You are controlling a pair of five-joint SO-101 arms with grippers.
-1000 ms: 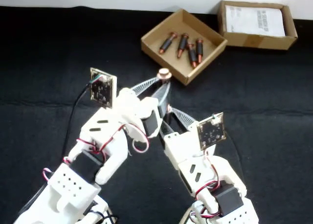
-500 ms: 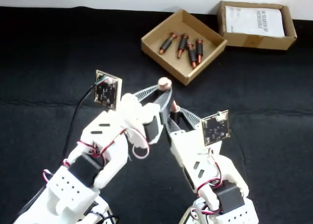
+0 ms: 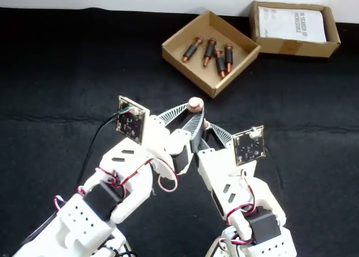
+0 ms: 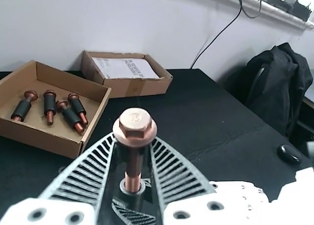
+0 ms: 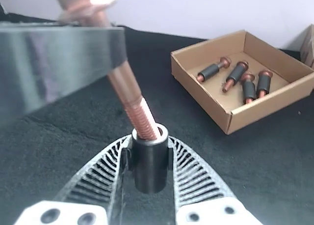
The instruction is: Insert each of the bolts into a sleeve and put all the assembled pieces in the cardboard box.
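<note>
High view puts both arms over the middle of the table (image 3: 50, 72), their tips meeting just on the near side of the cardboard box (image 3: 188, 70). The left gripper (image 3: 191, 112) is closed on a copper bolt (image 3: 195, 104), its ribbed fingers (image 4: 166, 171) pressing the shank from both sides just below the flanged hex head. The right gripper (image 3: 205, 129) is clamped around a black sleeve (image 5: 149, 161), holding it upright with its open end up.

From the right wrist view the bolt leans over, its threaded tip sitting in the sleeve's mouth while most of the shank is outside. The left wrist view looks down along the bolt to the sleeve at its lower end.

The cardboard box sits toward the table's far edge, turned corner-on to the arms, and four assembled pieces (image 3: 209, 50) lie side by side on its floor. A second, shallower box (image 3: 294, 47) holding a printed sheet (image 3: 291, 22) lies at the far right corner.
</note>
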